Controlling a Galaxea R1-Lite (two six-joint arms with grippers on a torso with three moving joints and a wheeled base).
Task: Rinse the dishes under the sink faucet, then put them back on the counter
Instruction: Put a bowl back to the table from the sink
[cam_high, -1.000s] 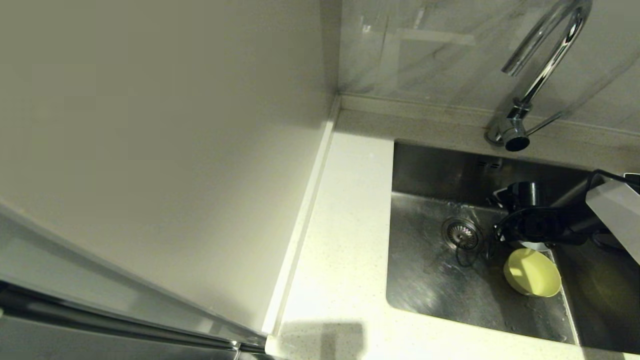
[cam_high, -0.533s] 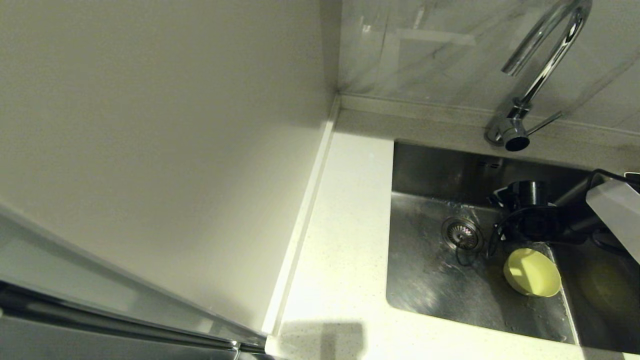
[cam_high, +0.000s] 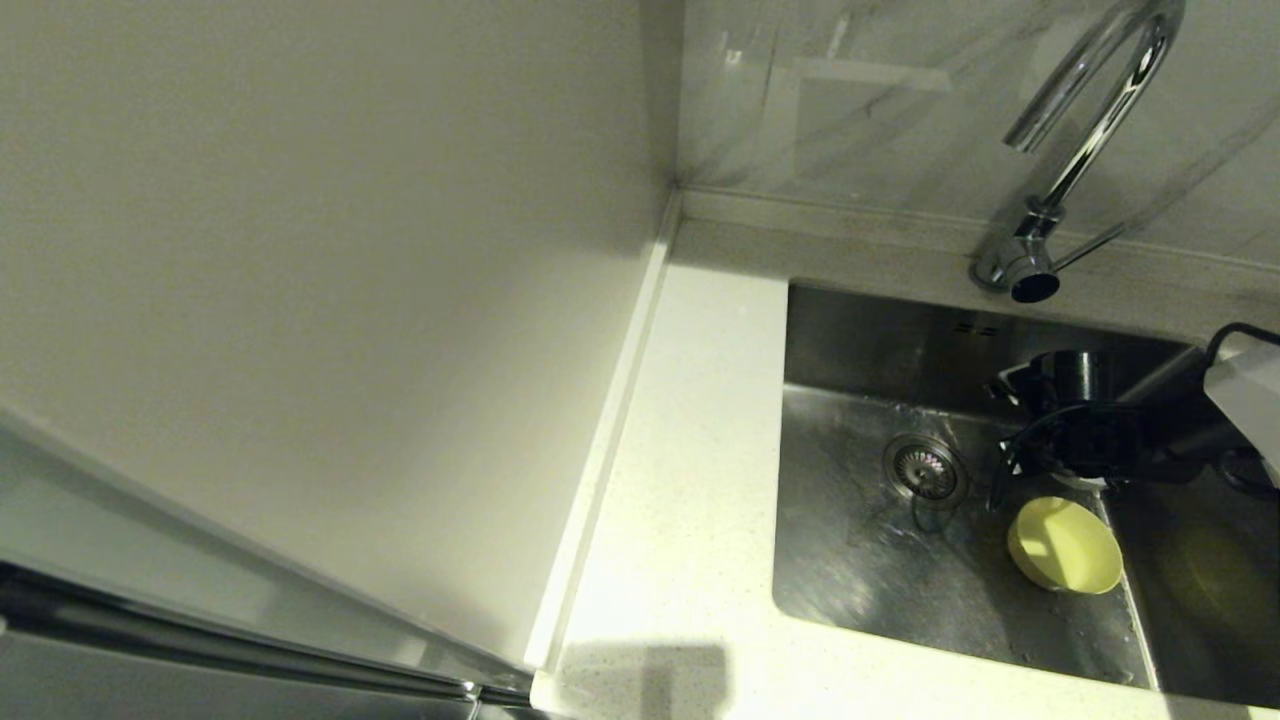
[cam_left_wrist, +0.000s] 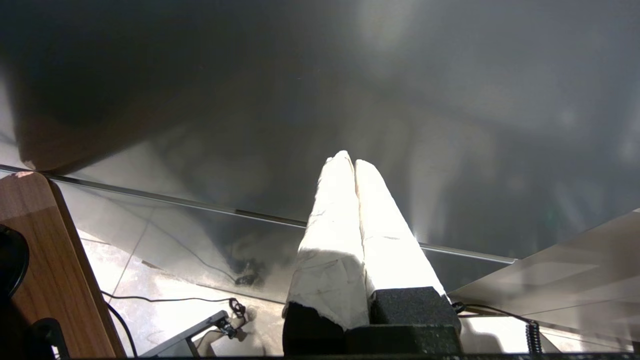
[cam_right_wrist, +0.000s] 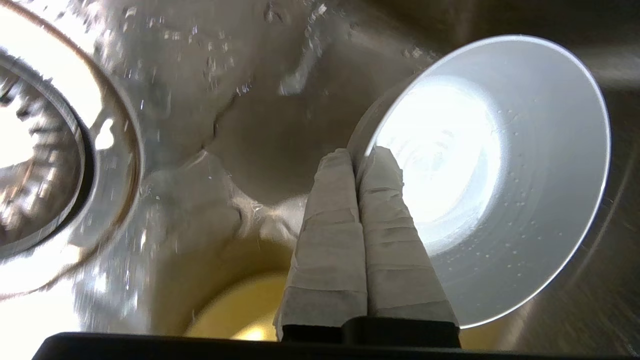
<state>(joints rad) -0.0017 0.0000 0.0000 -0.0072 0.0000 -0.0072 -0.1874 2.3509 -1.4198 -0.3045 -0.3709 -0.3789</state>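
Down in the sink (cam_high: 870, 580), my right gripper (cam_right_wrist: 357, 155) is shut on the rim of the pale blue-grey bowl (cam_right_wrist: 500, 175); one finger is inside the bowl and one outside. The bowl is tilted, its wet inside facing the wrist camera. In the head view the right gripper (cam_high: 1085, 445) hides most of that bowl. A yellow-green bowl (cam_high: 1063, 545) lies on the sink floor just in front of the gripper, and its edge (cam_right_wrist: 240, 310) shows below the fingers. The chrome faucet (cam_high: 1080, 140) rises behind the sink. My left gripper (cam_left_wrist: 350, 160) is parked away from the sink, shut on nothing.
The round drain strainer (cam_high: 922, 468) sits left of the right gripper, with water drops on the steel around it. The speckled counter (cam_high: 690, 480) runs along the sink's left side, bounded by a plain wall panel (cam_high: 350, 300). The faucet lever (cam_high: 1090, 245) points right.
The right gripper has shut on the blue-grey bowl's rim. It has shifted a little to the right and back in the sink. The yellow-green bowl has not moved.
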